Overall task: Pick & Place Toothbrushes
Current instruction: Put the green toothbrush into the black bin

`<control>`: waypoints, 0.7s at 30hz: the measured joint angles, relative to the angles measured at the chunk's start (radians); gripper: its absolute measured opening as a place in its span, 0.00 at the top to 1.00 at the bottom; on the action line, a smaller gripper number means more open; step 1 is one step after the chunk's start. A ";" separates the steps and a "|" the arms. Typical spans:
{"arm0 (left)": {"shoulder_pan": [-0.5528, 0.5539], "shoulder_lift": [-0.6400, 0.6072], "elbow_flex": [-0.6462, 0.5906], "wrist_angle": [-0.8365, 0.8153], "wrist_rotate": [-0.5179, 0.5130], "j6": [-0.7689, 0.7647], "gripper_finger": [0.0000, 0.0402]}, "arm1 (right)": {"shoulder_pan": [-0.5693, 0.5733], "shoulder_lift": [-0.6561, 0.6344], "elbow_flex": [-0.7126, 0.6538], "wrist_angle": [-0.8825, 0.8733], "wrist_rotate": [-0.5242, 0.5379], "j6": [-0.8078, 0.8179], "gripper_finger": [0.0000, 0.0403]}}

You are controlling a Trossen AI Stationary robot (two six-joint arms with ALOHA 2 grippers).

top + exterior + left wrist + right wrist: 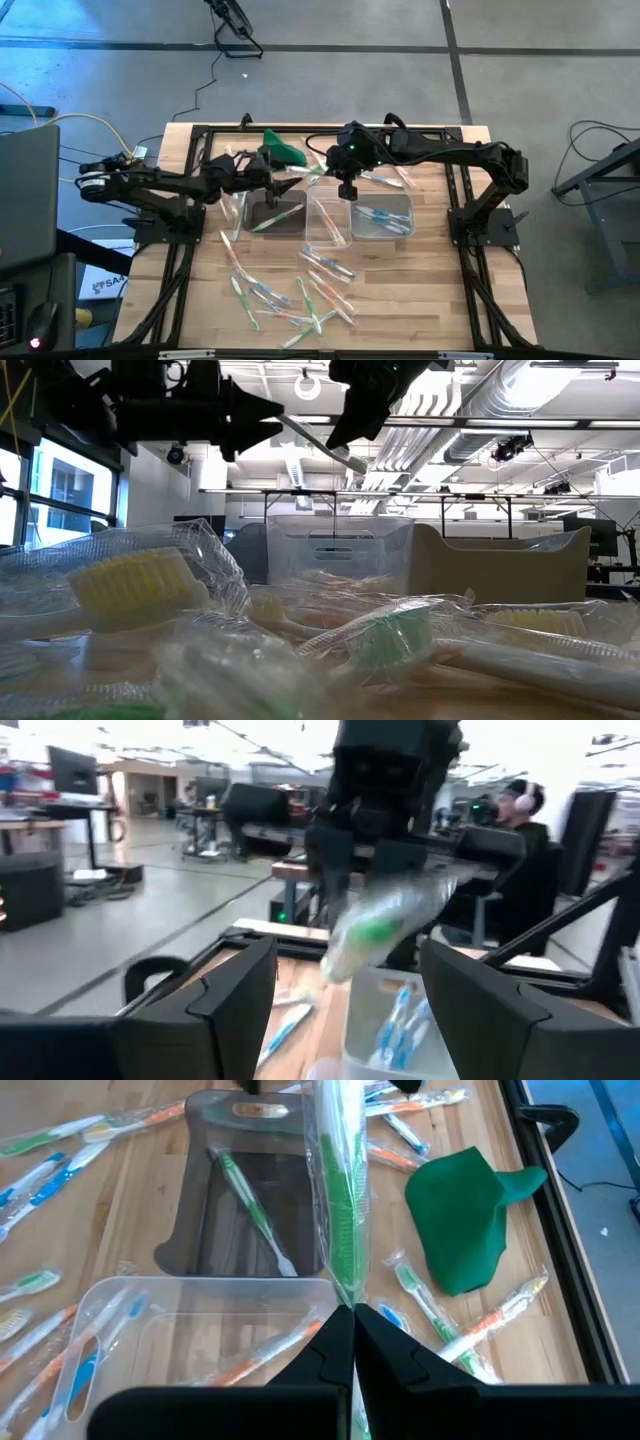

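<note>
My right gripper is shut on a green toothbrush in a clear wrapper, above the three tubs. My left gripper is open. Its fingers stand on either side of the toothbrush's free end without touching it. In the high view my left gripper comes from the left and my right gripper from the right. The left tub holds one green toothbrush lying on its bottom. Many more toothbrushes lie on the near part of the table. My right gripper pinches one end of the wrapped toothbrush between its two fingertips. The fingers slant down from the table's right side and lie along the toothbrush. It sticks out past the fingertips toward the table's left, lifted clear above the tubs.
A solid green lump lies at the far side beside a few toothbrushes. The right tub holds blue toothbrushes. Black frame rails run along the table's edges. The wooden tabletop is bare at the near right.
</note>
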 joint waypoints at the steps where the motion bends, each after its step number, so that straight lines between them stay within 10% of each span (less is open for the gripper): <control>1: 0.000 0.010 0.010 0.000 0.014 0.000 0.39 | 0.000 0.000 0.000 0.000 0.000 0.000 0.99; 12: 0.000 0.039 0.057 -0.026 0.041 0.000 0.41 | 0.000 0.000 0.000 -0.004 0.000 0.001 0.99; 21: 0.000 0.039 0.057 -0.026 0.041 0.000 0.62 | 0.000 0.000 0.000 -0.005 0.000 0.001 0.99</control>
